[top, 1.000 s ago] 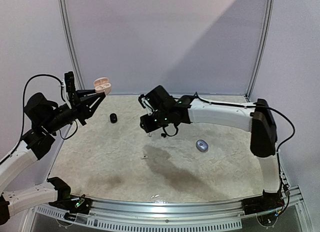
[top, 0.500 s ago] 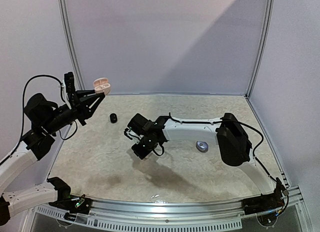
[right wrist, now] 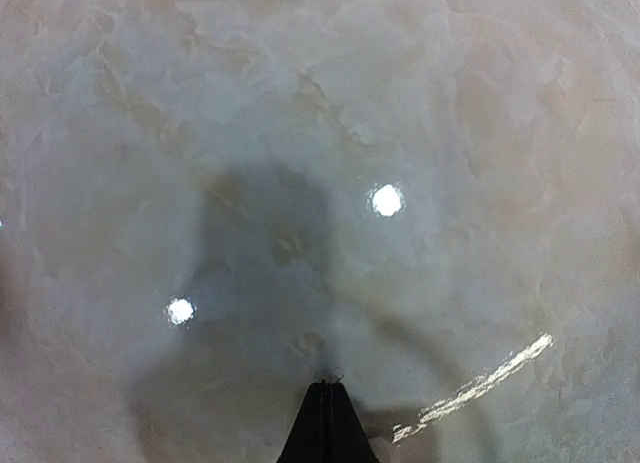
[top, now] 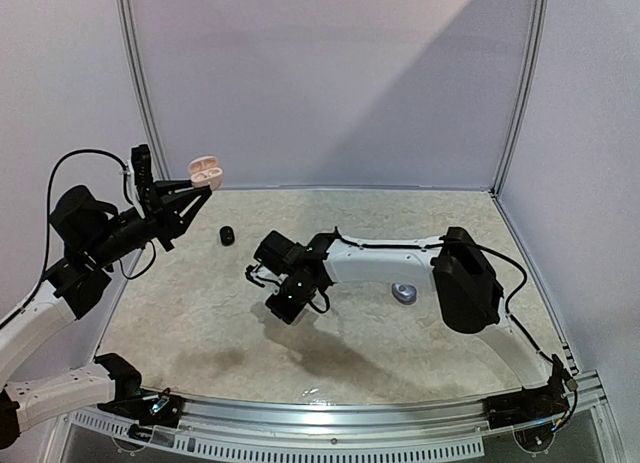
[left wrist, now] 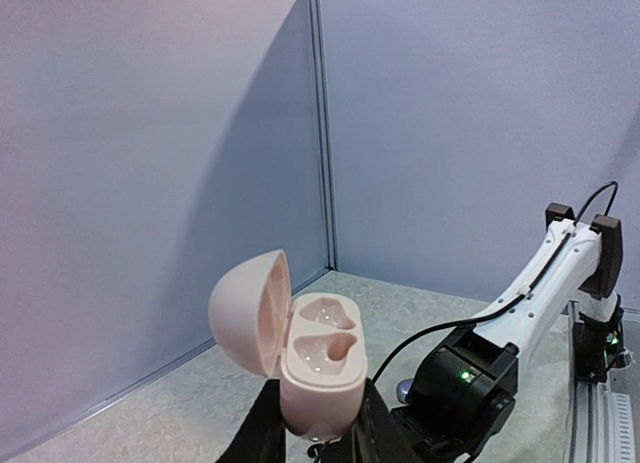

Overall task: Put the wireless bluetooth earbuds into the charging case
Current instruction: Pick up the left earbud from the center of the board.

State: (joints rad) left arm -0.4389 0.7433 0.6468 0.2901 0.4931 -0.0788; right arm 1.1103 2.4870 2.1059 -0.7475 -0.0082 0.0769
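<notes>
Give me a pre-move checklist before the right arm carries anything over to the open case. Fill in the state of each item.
1. Charging case gripped in the left gripper: ok, held upright above the table.
2. Case lid open: ok, hinged back, both sockets bare.
3. Right gripper shut: ok, fingertips meet in the right wrist view.
4. Earbud actually held between the right fingertips: no, nothing shows at the tips.
5. Other items clear of the path: ok, the small black object and the grey-blue case lie apart from both grippers.
6. Right arm low over the table, away from the case: ok.
</notes>
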